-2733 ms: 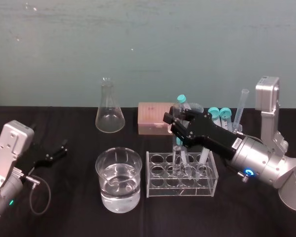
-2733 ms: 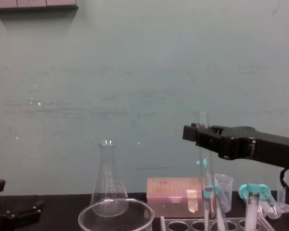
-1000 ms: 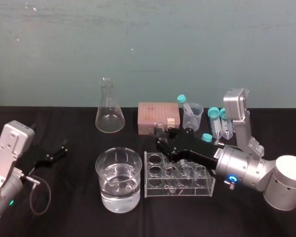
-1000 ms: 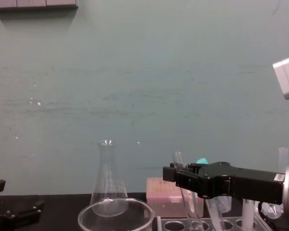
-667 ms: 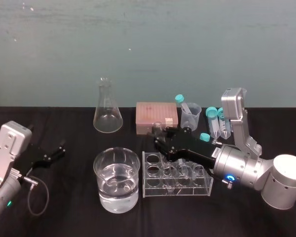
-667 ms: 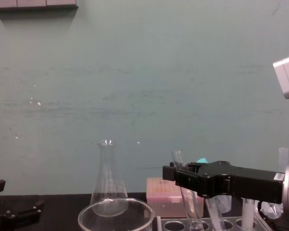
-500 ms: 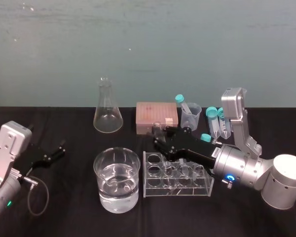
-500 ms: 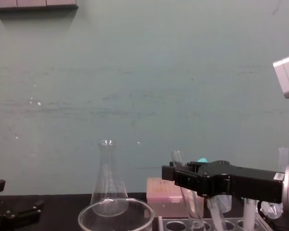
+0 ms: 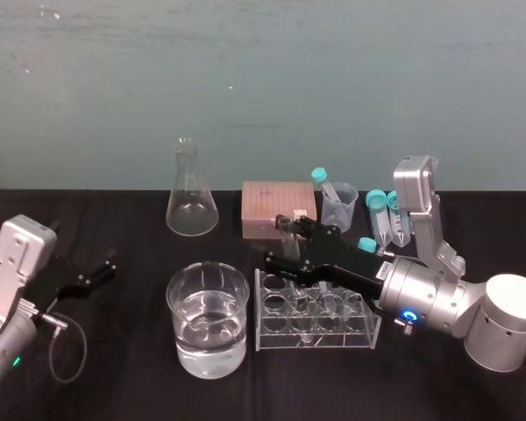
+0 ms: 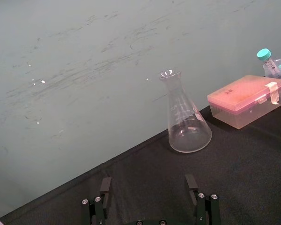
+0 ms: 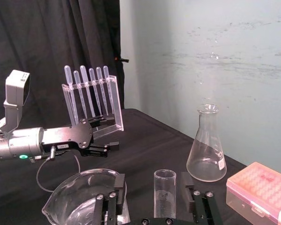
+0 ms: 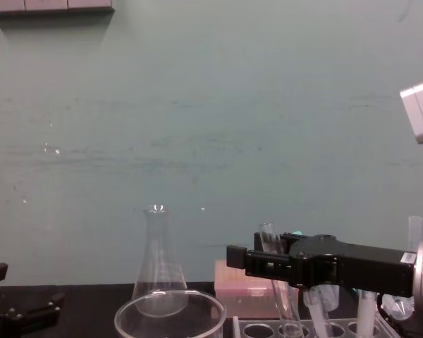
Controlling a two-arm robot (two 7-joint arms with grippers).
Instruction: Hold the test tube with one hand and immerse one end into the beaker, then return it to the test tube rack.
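One glass test tube (image 9: pixel 285 233), one glass beaker (image 9: pixel 208 320), one rack (image 9: pixel 316 316), one flask (image 9: pixel 191 200) and one pink box (image 9: pixel 279 207) sit on the black worktop (image 9: pixel 123 377) in the head view. The tube stands in the rack's end nearest the beaker, with the right gripper (image 9: pixel 287 246) spread around it. The left gripper (image 9: pixel 103 267) idles far left.

Chest view: the tube is tilted, and the arm crosses in front.

Right wrist view: both fingers (image 11: pixel 118 185) are clear of the glass.

Left wrist view: the fingers (image 10: pixel 105 186) are wide apart.

Both arms are silver-grey, with boxy housings and round joints. The right pincer (image 9: pixel 279 241) and its boxy forearm are black, with a blue ring light (image 9: pixel 409 316) behind. The left pincer (image 9: pixel 105 266) is black too, with silver screws (image 10: pixel 94 199), a green light (image 9: pixel 16 360) and a thin grey cable (image 9: pixel 85 346).
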